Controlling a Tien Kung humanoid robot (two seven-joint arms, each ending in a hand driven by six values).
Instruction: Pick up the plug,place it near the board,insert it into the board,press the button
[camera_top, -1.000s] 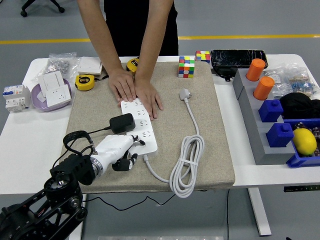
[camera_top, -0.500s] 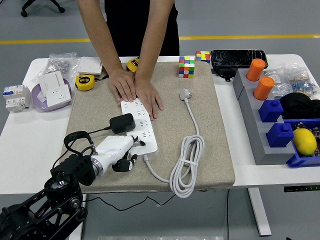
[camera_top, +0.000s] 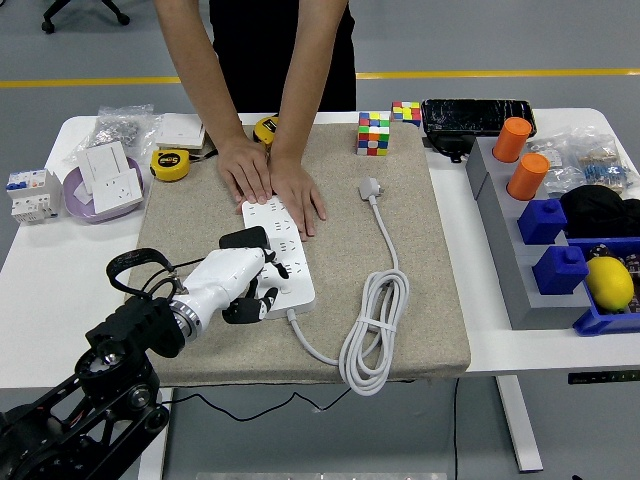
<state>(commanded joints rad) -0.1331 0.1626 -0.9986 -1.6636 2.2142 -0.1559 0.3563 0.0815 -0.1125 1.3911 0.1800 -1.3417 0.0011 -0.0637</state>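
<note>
Your left robot hand (camera_top: 243, 283) sits over the strip's (camera_top: 282, 250) near end, fingers curled empty, black plug (camera_top: 243, 239) just beyond the knuckles on the strip's left edge; strip runs away from you, person's hands (camera_top: 270, 180) pinning the far end.

A white table (camera_top: 60, 290) carries a large beige mat (camera_top: 420, 300) across its middle. Two yellow tape measures lie at the mat's left and far edges; to its left lie a purple bowl (camera_top: 75, 200) holding white sockets, a breaker (camera_top: 30, 193) and a clear bag (camera_top: 120, 127). To its right stand a grey rack (camera_top: 510, 270) and a blue bin (camera_top: 610, 318); a black case (camera_top: 475, 115) sits at the far edge.
</note>
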